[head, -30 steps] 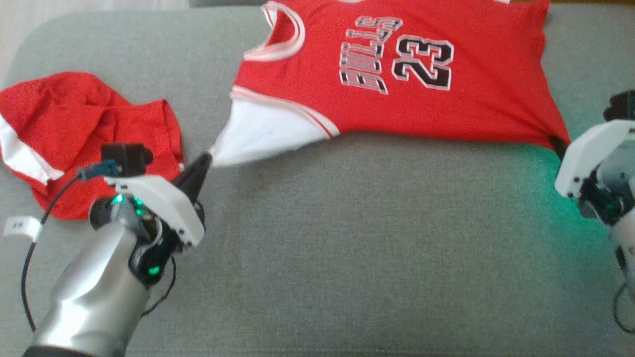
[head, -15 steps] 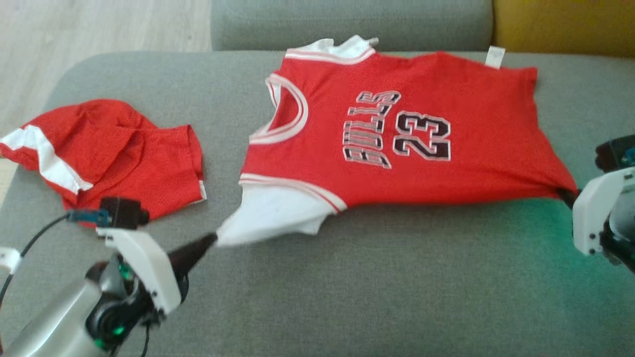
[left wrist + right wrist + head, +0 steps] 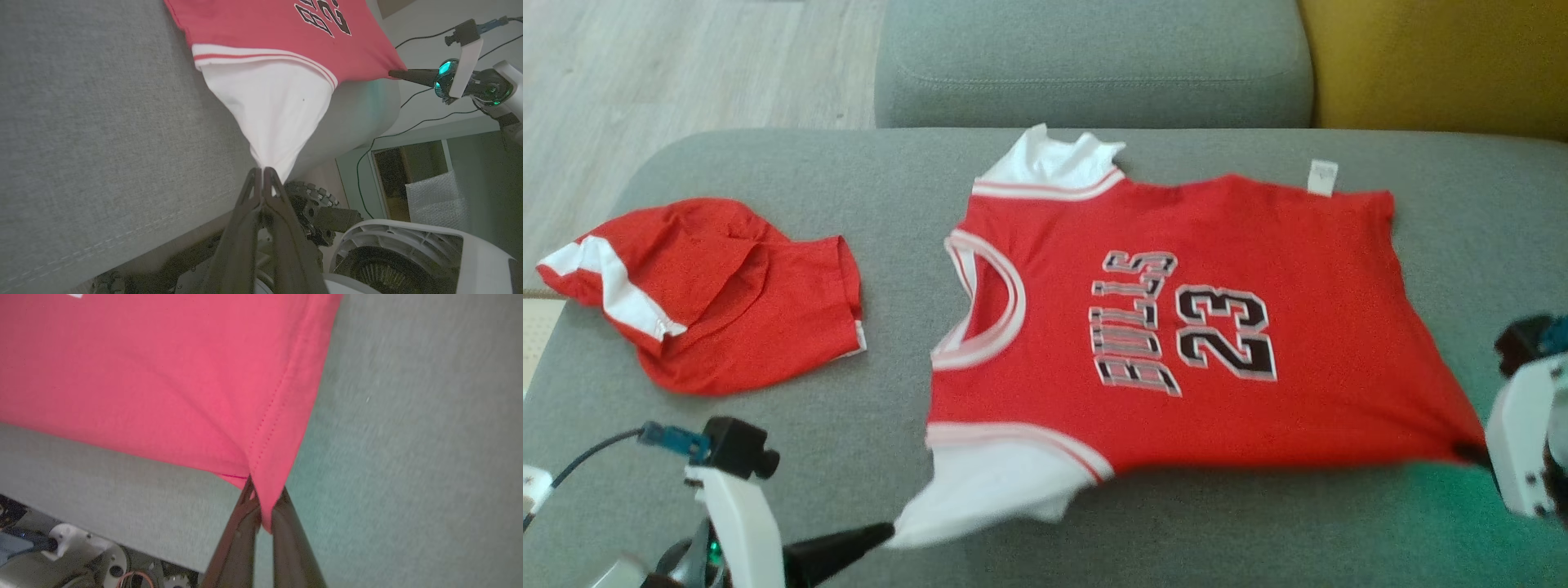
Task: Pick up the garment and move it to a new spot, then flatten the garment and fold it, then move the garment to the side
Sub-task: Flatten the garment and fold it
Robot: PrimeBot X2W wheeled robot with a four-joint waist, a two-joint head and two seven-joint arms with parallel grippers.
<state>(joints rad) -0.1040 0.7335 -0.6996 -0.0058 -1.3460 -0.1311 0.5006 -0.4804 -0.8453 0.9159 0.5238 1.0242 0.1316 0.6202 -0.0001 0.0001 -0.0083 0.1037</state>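
Head view showed you, from the left, a crumpled red cloth [image 3: 727,302] lying on the grey sofa [image 3: 792,163]. Your left gripper [image 3: 886,532] was pinched tight on the white shoulder corner of the red jersey [image 3: 1201,269], which lay spread face-up mid-cushion. Your right gripper [image 3: 1470,452] clamped its near hem corner.
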